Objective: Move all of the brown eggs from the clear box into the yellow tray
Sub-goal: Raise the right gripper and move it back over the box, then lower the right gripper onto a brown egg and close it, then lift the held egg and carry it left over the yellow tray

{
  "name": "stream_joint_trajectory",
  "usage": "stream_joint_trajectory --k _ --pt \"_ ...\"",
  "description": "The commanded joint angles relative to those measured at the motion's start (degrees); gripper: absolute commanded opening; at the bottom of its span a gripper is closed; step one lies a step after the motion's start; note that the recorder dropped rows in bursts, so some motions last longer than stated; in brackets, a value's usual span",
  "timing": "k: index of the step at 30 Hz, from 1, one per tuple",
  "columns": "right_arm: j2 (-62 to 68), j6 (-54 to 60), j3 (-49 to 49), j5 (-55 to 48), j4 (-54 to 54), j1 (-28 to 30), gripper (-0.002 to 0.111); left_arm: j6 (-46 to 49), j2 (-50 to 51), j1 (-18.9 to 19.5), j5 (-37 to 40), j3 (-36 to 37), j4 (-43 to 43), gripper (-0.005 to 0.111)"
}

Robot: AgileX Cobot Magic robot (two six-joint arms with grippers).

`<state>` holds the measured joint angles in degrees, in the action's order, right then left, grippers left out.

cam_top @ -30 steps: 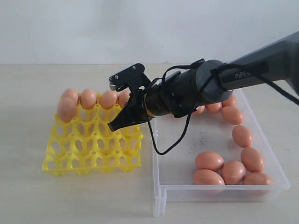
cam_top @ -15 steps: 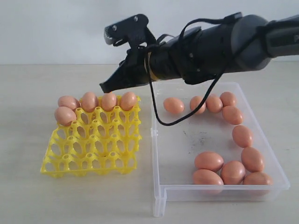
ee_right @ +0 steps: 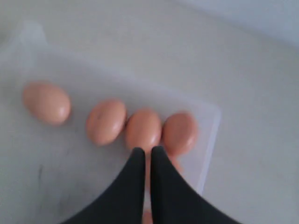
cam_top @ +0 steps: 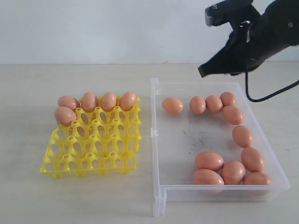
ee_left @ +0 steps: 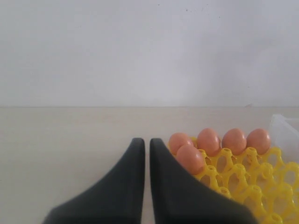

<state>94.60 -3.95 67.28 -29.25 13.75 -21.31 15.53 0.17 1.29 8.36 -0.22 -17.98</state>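
Five brown eggs (cam_top: 109, 101) sit along the far row and left edge of the yellow tray (cam_top: 93, 158). Several more brown eggs (cam_top: 209, 160) lie in the clear box (cam_top: 156, 140), along its far side and right side. My right gripper (cam_top: 202, 72) hangs shut and empty above the box's far right part; in the right wrist view its tips (ee_right: 145, 150) point at a row of eggs (ee_right: 106, 121) below. In the left wrist view my left gripper (ee_left: 143, 141) is shut and empty, raised beside the tray (ee_left: 243, 182) and its eggs (ee_left: 209, 140).
Tray and box stand side by side on a pale tabletop (cam_top: 28, 140) before a white wall. The box has a notched near-left corner (cam_top: 159, 200). A black cable (cam_top: 271, 95) loops down from the right arm.
The right arm has lifted from over the tray's far right cups and swung right to above the box's far side, gripper shut throughout. The eggs hold their places.
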Motion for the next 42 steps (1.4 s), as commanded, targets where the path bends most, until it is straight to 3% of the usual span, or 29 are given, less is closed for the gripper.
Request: stream_joint_trajectory --k 1,4,9,11,15,17,26,31,42 --pt "2.86 28.89 7.07 -24.06 -28.54 5.49 0.000 0.01 -0.17 0.12 -0.83 0.22 -0.30 0.004" --pt "4.82 28.43 8.20 -28.64 -26.48 5.98 0.000 0.01 -0.17 0.12 -0.83 0.22 -0.30 0.004" --pt "9.45 18.33 7.99 -30.92 -15.68 5.85 0.001 0.01 -0.17 0.12 -0.83 0.22 -0.30 0.004" --pt "11.01 18.44 7.99 -33.46 -15.50 5.85 0.012 0.01 -0.17 0.12 -0.83 0.22 -0.30 0.004" --pt "12.60 17.66 7.99 -33.82 -15.40 5.75 0.046 0.01 -0.17 0.12 -0.83 0.22 -0.30 0.004" --pt "12.88 16.49 7.99 -32.67 -15.40 5.75 0.054 0.01 -0.17 0.12 -0.83 0.22 -0.30 0.004" --pt "14.87 15.46 7.99 -27.20 -15.07 5.06 0.054 0.01 -0.17 0.12 -0.83 0.22 -0.30 0.004" --pt "18.68 10.23 7.99 -25.01 -7.88 4.62 0.054 0.01 -0.17 0.12 -0.83 0.22 -0.30 0.004" --pt "25.19 10.00 7.99 -23.52 -10.65 4.62 0.051 0.01 -0.17 0.12 -0.83 0.22 -0.30 0.004"
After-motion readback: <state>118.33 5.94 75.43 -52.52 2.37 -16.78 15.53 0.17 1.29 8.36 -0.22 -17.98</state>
